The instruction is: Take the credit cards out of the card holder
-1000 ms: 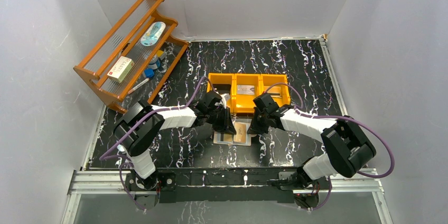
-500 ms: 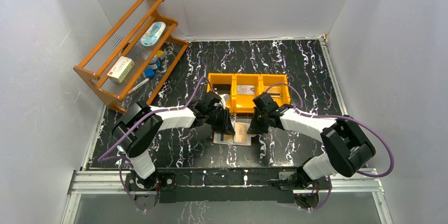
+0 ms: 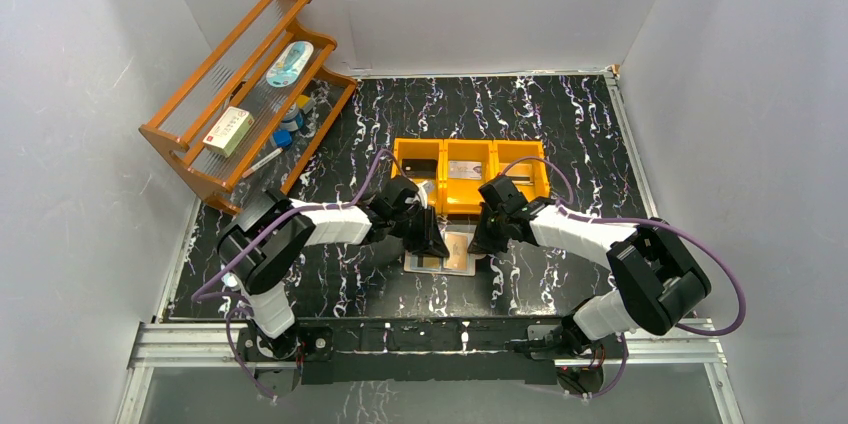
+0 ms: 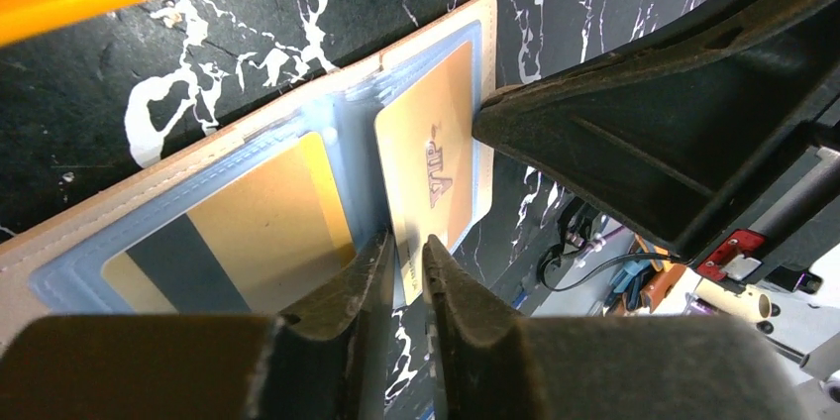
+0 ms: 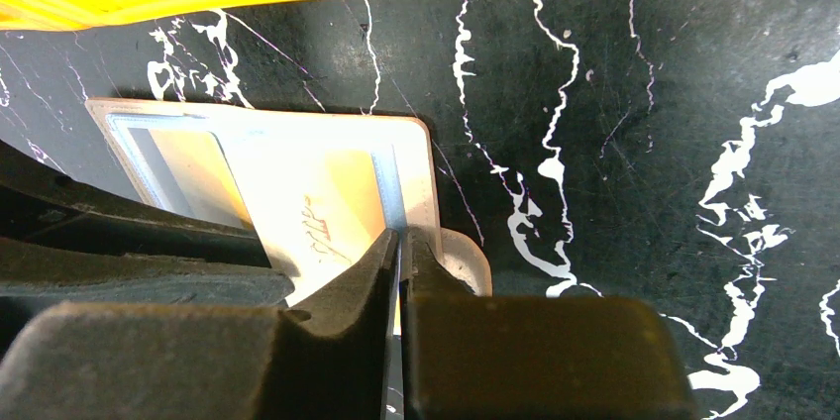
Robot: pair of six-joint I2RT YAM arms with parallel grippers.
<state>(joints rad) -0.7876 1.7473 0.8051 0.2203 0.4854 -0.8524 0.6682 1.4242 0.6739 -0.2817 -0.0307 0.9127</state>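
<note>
1. Card holder [image 3: 455,252]: one, lying open and flat on the table at 6 o'clock from the orange tray [image 3: 465,206], between the two grippers. Its long axis runs 9 to 3 o'clock in the top view.
2. Cards counted in the sleeves: two. A striped card [image 4: 248,242] sits fully seated in one panel. A gold VIP card [image 4: 436,157] lies in the other panel, its near long edge reaching the left fingers.
3. Left gripper [image 4: 404,260]: on the holder's 9 o'clock side. Its fingers stand narrowly apart, astride the VIP card's near edge. Whether they actually press on it cannot be told.
4. Right gripper [image 5: 401,247]: on the 3 o'clock side, fingers pressed almost together, tips on the holder's edge beside the closing tab [image 5: 466,257]. It appears to be steadying the holder.
5. Governing relation: in the left wrist view the VIP card's long axis runs 12 to 6 o'clock, its near long edge at the left fingers. The left arm is therefore judged the better placed to withdraw it, across that axis.
</note>
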